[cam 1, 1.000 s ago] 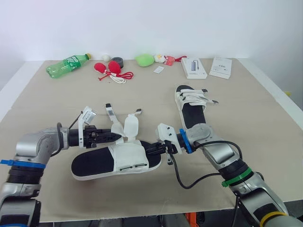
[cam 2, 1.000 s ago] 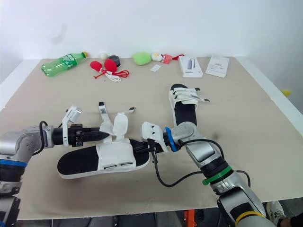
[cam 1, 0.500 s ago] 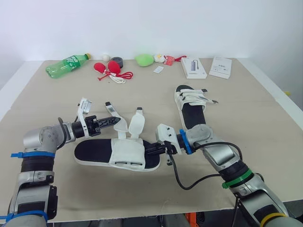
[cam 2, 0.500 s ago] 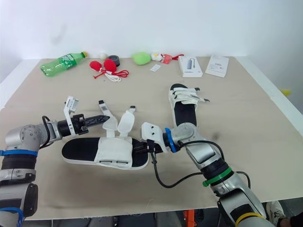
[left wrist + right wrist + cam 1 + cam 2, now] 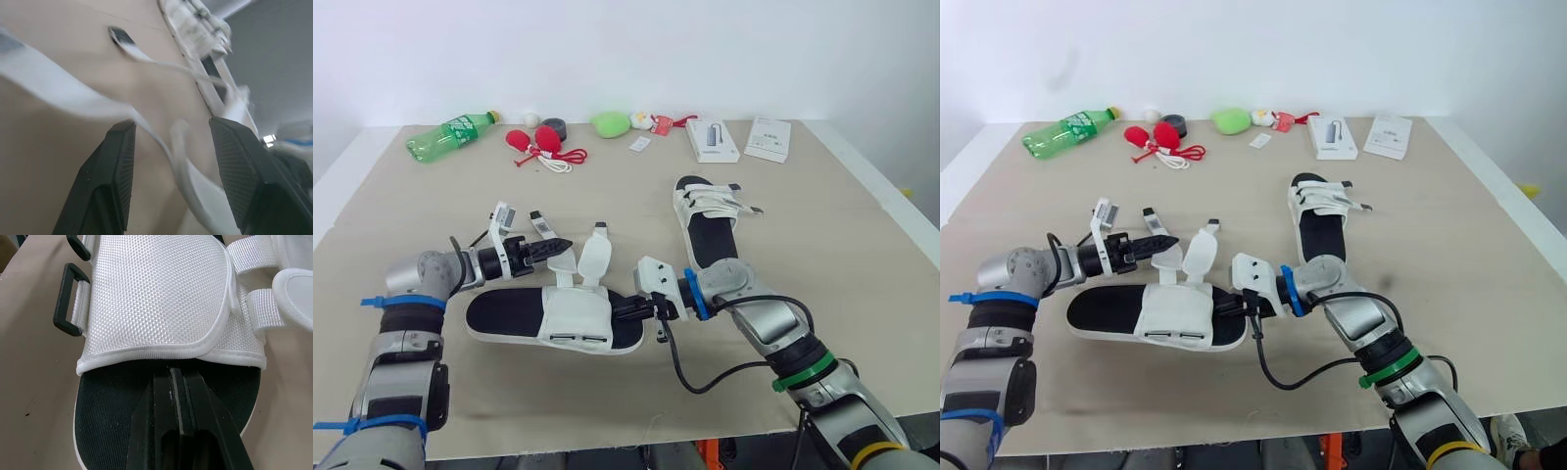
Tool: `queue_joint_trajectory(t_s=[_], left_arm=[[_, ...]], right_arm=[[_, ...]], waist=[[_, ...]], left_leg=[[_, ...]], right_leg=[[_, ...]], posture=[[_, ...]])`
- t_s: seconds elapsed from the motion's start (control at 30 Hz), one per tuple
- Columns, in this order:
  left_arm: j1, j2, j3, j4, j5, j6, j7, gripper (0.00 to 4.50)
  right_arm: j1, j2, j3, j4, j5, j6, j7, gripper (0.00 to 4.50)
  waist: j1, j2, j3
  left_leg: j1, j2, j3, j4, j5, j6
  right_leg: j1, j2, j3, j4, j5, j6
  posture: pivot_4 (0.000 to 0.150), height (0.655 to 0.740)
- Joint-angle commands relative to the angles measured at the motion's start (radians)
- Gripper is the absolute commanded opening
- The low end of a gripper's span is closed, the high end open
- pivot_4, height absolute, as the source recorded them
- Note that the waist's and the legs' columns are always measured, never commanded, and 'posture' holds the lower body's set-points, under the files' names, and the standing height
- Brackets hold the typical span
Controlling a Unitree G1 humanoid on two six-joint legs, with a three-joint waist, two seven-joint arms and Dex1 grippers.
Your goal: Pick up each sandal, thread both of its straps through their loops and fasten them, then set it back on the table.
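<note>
Beige cloth covers the desk [image 5: 822, 225], which is backed by a white wall. One white sandal [image 5: 576, 315] with a black footbed is laid flat near the front, its straps [image 5: 597, 257] undone and raised above the upper. The right pincer [image 5: 625, 311] is clenched, its fingers [image 5: 161, 431] pressed together on the footbed just at the edge of the woven upper, where two black loops [image 5: 68, 298] are seen. The left pincer [image 5: 556, 245] is released and held at the raised straps; a white strap is seen running past its spread fingers [image 5: 112, 171], though contact cannot be told. A second sandal [image 5: 710, 230] is laid farther back on the right, well apart. A green bottle [image 5: 450, 135] is laid near the far edge.
</note>
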Motion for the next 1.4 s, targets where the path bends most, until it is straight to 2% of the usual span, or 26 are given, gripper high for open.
queue_joint_trajectory(t_s=[0.03,0.33,0.43,0.5,0.57,0.73,0.8,0.9,1.03,1.13,1.27,1.4], left_arm=[[-0.060,-0.004,0.028,0.087,0.039,-0.075,0.023,2.44],[-0.159,-0.044,0.039,0.314,0.135,-0.221,0.055,2.44],[-0.172,-0.048,0.035,0.351,0.162,-0.275,0.045,1.81],[-0.176,-0.052,0.036,0.362,0.175,-0.321,0.035,0.75],[-0.178,-0.053,0.028,0.365,0.198,-0.375,0.027,0.03],[-0.144,-0.044,-0.046,0.246,0.292,-0.574,-0.040,0.03],[-0.079,-0.032,-0.113,0.084,0.364,-0.743,-0.082,0.03],[0.039,0.015,-0.180,-0.192,0.478,-1.094,-0.106,0.03],[0.196,0.109,-0.232,-0.476,0.561,-1.541,-0.174,0.03],[0.263,0.178,-0.250,-0.531,0.569,-1.830,-0.205,0.03],[0.271,0.312,-0.323,-0.454,0.621,-2.304,-0.200,0.03],[0.236,0.355,-0.370,-0.391,0.674,-2.517,-0.118,0.03]], right_arm=[[0.016,-0.004,0.002,-0.011,-0.029,0.013,-0.014,0.08],[0.017,0.000,-0.005,-0.015,-0.035,0.019,-0.023,0.08],[0.021,-0.004,-0.005,-0.021,-0.035,0.021,-0.024,0.00],[0.024,-0.008,-0.005,-0.025,-0.035,0.022,-0.024,0.00],[0.026,-0.010,-0.007,-0.027,-0.034,0.023,-0.024,0.00],[0.025,-0.012,-0.008,-0.026,-0.034,0.022,-0.023,0.00],[0.024,-0.015,-0.010,-0.024,-0.034,0.018,-0.022,0.00],[0.020,-0.022,-0.014,-0.019,-0.039,0.008,-0.018,0.00],[0.020,-0.033,-0.016,-0.003,-0.043,-0.010,-0.010,0.00],[0.017,-0.035,-0.013,0.008,-0.047,-0.022,-0.004,0.00],[0.011,-0.024,-0.002,0.028,-0.054,-0.043,0.011,0.00],[0.005,-0.012,0.008,0.048,-0.065,-0.064,0.017,0.00]], waist=[[-0.001,0.000,0.000],[0.000,0.000,0.000],[-0.001,0.000,0.000],[-0.001,0.000,0.000],[0.000,0.000,0.000],[0.000,0.000,0.000],[0.000,0.000,0.000],[0.000,0.000,0.000],[0.006,0.000,0.000],[0.013,0.000,0.000],[0.020,-0.001,0.000],[0.023,-0.001,0.000]], left_leg=[[0.000,0.000,0.000,0.000,0.000,0.000],[0.000,0.000,0.000,-0.001,0.000,0.000],[0.000,0.000,0.000,-0.001,0.000,0.000],[0.000,0.000,0.000,-0.001,0.000,0.000],[0.000,0.000,0.000,-0.001,0.000,0.000],[-0.001,0.000,0.000,-0.001,0.000,0.000],[-0.001,0.000,0.000,-0.002,0.000,-0.001],[-0.001,0.000,0.001,-0.003,0.000,-0.001],[0.000,0.000,0.002,-0.008,0.000,-0.003],[0.001,0.000,0.002,-0.009,0.000,-0.003],[0.001,0.000,0.004,-0.008,0.000,-0.002],[0.002,0.001,0.009,-0.008,0.000,-0.002]], right_leg=[[0.000,0.000,0.000,0.000,0.000,0.000],[0.000,0.000,0.000,0.000,-0.001,0.001],[0.000,0.000,0.000,0.000,-0.001,0.001],[0.000,0.000,0.000,0.000,-0.001,0.001],[0.000,0.000,0.000,0.000,-0.001,0.001],[-0.001,0.000,0.000,0.000,-0.001,0.000],[0.000,0.000,0.000,-0.001,-0.001,0.000],[-0.001,0.000,0.001,-0.001,-0.001,0.000],[-0.002,-0.001,0.002,-0.002,-0.001,0.001],[-0.001,-0.001,0.002,-0.002,-0.004,-0.001],[-0.002,-0.002,0.003,-0.002,-0.003,-0.002],[-0.002,-0.004,0.004,-0.002,-0.003,-0.002]], posture=[[0.150,0.7400],[0.150,0.7400],[0.150,0.7400],[0.150,0.7400],[0.150,0.7400],[0.150,0.7400],[0.150,0.7400],[0.150,0.7400],[0.150,0.7400],[0.150,0.7400],[0.150,0.7400],[0.150,0.7400]])
